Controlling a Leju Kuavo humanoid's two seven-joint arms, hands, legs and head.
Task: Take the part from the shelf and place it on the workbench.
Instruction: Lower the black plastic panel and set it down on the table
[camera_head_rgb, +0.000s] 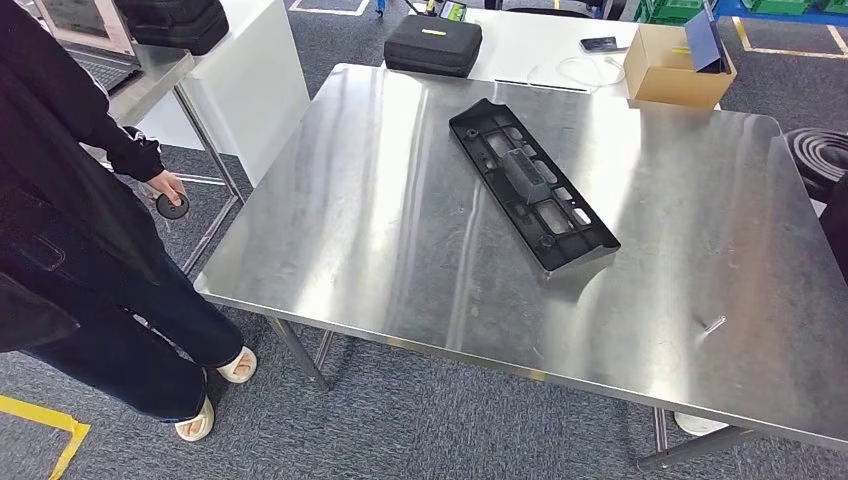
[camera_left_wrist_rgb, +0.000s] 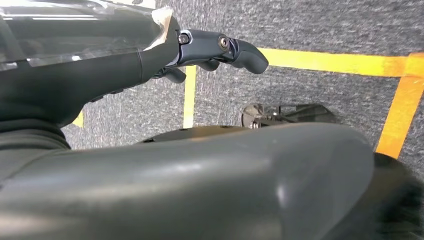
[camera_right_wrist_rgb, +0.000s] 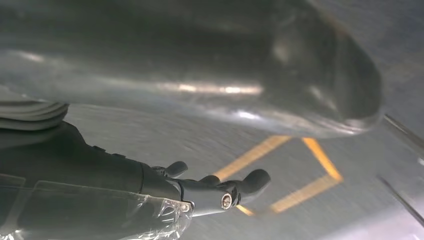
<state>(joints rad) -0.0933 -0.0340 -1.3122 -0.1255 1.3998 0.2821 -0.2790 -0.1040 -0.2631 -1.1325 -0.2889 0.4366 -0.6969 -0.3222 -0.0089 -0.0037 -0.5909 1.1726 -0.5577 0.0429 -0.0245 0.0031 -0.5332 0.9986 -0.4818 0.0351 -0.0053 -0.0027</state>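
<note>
The part (camera_head_rgb: 530, 185), a long black plastic panel with ribbed cut-outs, lies flat and slantwise on the steel workbench (camera_head_rgb: 380, 230), near its middle. Nothing touches it. My left hand (camera_left_wrist_rgb: 220, 50) hangs beside my body over grey carpet with yellow tape lines; its fingers are loosely extended and hold nothing. My right hand (camera_right_wrist_rgb: 220, 192) hangs the same way on the other side, fingers apart and empty.
A person (camera_head_rgb: 70, 200) stands at the workbench's left, holding a small round black object (camera_head_rgb: 172, 205). Beyond the bench lie a black case (camera_head_rgb: 433, 45), a phone (camera_head_rgb: 603, 44) and a cardboard box (camera_head_rgb: 678, 65). A small metal pin (camera_head_rgb: 714, 324) lies near the bench's right front.
</note>
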